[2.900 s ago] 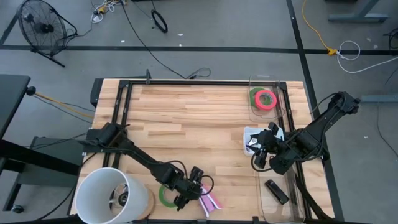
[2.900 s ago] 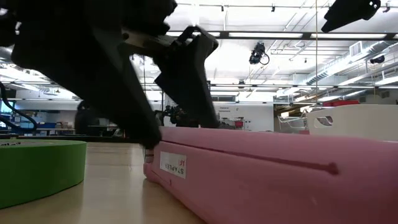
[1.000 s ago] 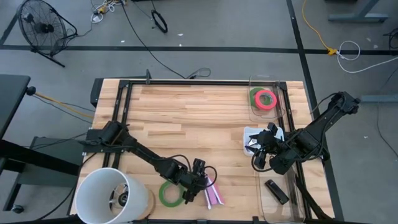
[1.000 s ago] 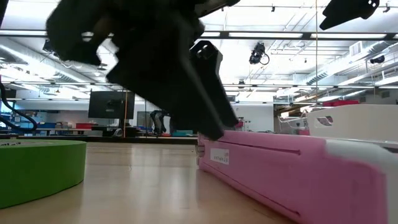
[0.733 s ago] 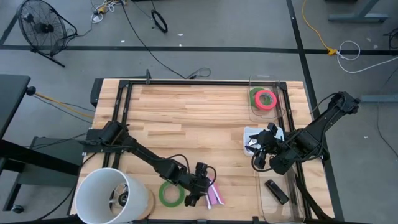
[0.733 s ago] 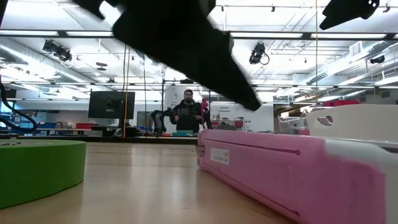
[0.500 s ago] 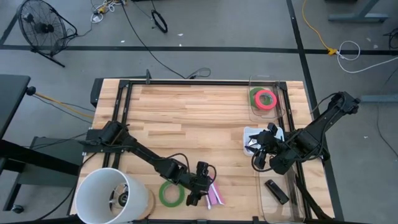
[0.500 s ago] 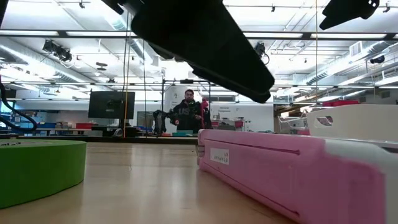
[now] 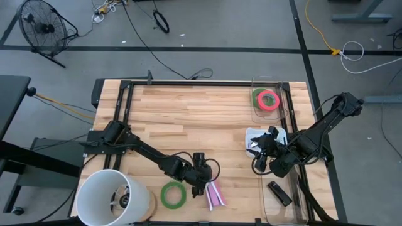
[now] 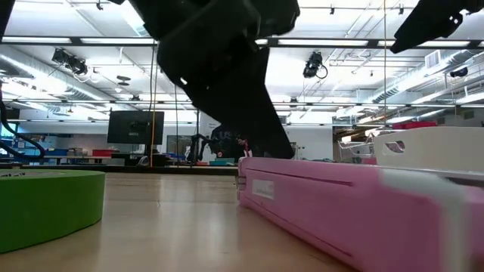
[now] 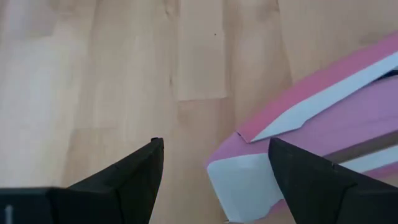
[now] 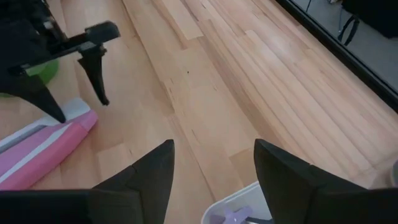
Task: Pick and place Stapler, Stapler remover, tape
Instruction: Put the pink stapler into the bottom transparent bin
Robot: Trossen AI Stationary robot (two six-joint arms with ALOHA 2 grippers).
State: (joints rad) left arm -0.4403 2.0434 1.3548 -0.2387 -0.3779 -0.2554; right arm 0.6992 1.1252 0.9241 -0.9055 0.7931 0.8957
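A pink and white stapler (image 9: 214, 196) lies flat on the wooden table near its front edge; it also shows in the low view (image 10: 340, 219). A green tape roll (image 9: 171, 195) lies flat to its left. My left gripper (image 9: 201, 182) is open, low over the stapler's far end (image 11: 239, 177), which lies between its fingers. A red-pink tape roll (image 9: 268, 100) lies on a green one in a clear box at the far right. My right gripper (image 9: 257, 161) is open and empty, above a white bin (image 9: 253, 135). My left gripper points down at the stapler's far end (image 11: 245, 155), with one finger (image 11: 292, 168) close beside it. I cannot tell whether the finger touches it. The stapler lies flat on the table.
A clear tray (image 9: 271, 210) at the near right holds a black oblong thing (image 9: 279, 193). A white bucket (image 9: 110, 198) stands at the table's near left corner. A dark frame (image 9: 201, 83) runs along the far edge. Bare wood fills the table's middle.
My left gripper has gone up from beside the stapler, then toward the table's far edge and down onto the stapler's far end. My right arm has kept about still.
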